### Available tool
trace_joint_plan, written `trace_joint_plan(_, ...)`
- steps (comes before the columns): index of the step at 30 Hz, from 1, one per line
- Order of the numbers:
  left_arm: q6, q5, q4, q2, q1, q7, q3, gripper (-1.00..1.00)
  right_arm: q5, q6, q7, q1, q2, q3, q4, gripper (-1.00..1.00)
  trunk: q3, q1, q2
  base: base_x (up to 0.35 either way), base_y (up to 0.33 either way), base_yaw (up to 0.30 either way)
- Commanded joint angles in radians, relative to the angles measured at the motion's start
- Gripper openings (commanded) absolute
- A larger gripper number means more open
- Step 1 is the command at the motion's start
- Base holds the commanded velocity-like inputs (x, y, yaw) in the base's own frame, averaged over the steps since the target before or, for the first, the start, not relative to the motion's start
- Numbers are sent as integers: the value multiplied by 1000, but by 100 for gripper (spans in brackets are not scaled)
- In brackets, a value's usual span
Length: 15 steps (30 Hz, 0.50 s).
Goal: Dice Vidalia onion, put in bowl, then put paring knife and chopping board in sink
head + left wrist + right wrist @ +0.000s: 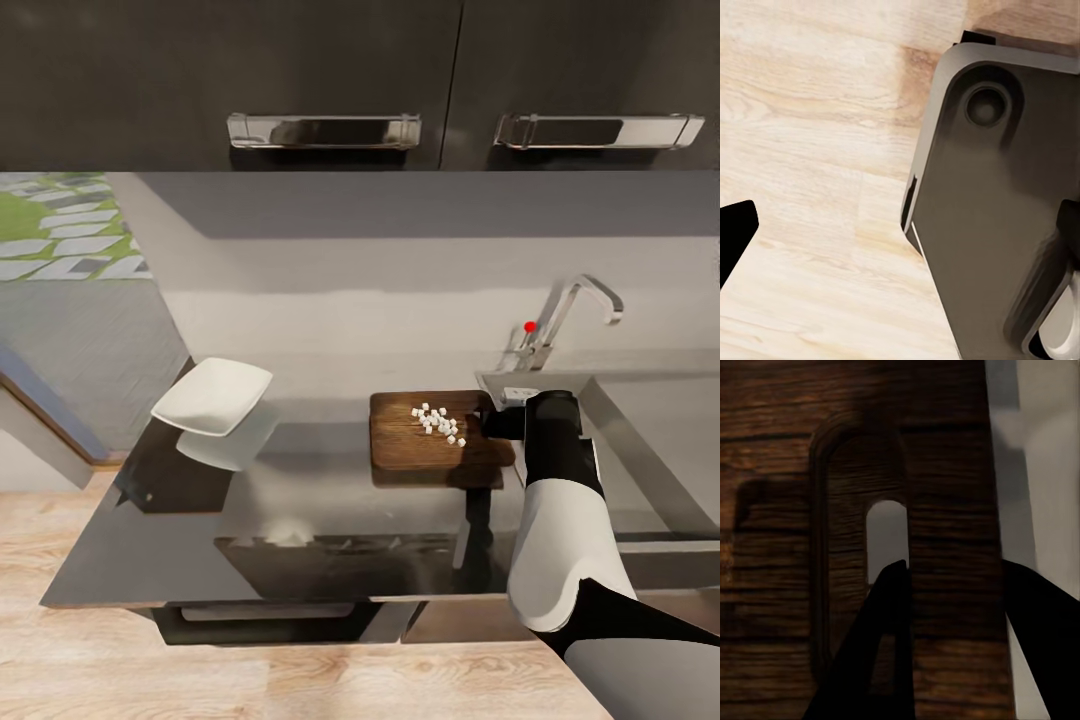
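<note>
Currently: a kitchen scene in a simulator's render.
Chopping board (415,440): flat on the glossy dark worktop (300,480), just left of the sink (650,420).
Diced onion (438,422): small white cubes heaped on the board's middle.
Bowl (212,396): white, well to the board's left.
Right pincer (952,585): spread around the board's right edge, one finger (889,645) at the handle slot (886,540), the other off the edge; whether it grips, cannot tell.
Left pincer: state cannot be told; its wrist view faces the wooden floor (810,150).
</note>
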Motion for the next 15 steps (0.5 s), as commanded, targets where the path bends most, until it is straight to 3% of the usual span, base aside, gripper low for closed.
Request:
trace_joint_plan(1, -5, 6, 3, -1, -1, 0, -8, 100, 9, 0, 10, -1, 1, -4, -1, -100, 0, 1, -2, 0, 0, 0)
trace_joint_plan(15, -5, 6, 3, -1, -1, 0, -8, 100, 9, 0, 10, -1, 1, -4, -1, -100, 22, 1, -2, 0, 15, 0)
